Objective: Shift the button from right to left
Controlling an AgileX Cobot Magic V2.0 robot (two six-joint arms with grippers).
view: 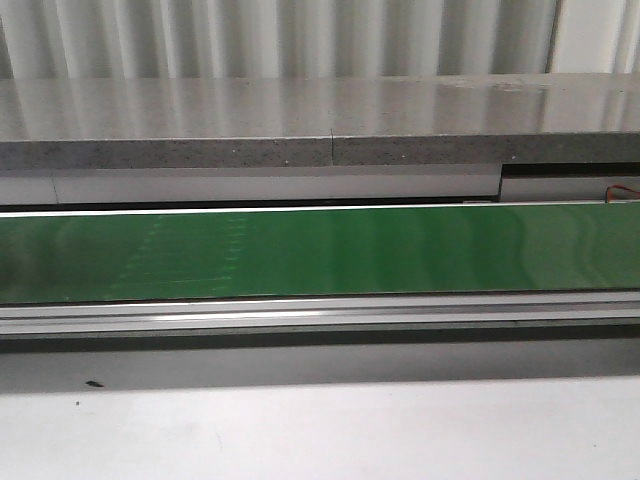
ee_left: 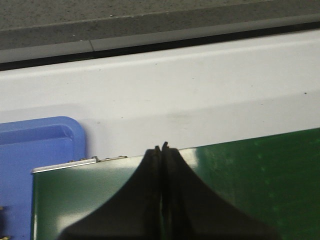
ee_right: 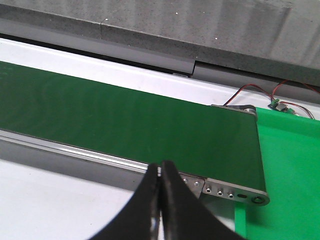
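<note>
The button is out of view in all three views. A green belt (view: 320,250) runs across the front view with nothing on it. My left gripper (ee_left: 161,148) is shut with nothing between its black fingers, hovering over the belt's left end (ee_left: 100,195). My right gripper (ee_right: 160,165) is also shut and empty, above the near rail (ee_right: 100,157) of the belt close to its right end (ee_right: 235,150). Neither gripper shows in the front view.
A blue tray (ee_left: 35,165) lies just past the belt's left end. A bright green sheet (ee_right: 290,170) lies beyond the right end, with red wires and a small board (ee_right: 280,105) behind it. A grey stone ledge (view: 320,120) runs behind the belt.
</note>
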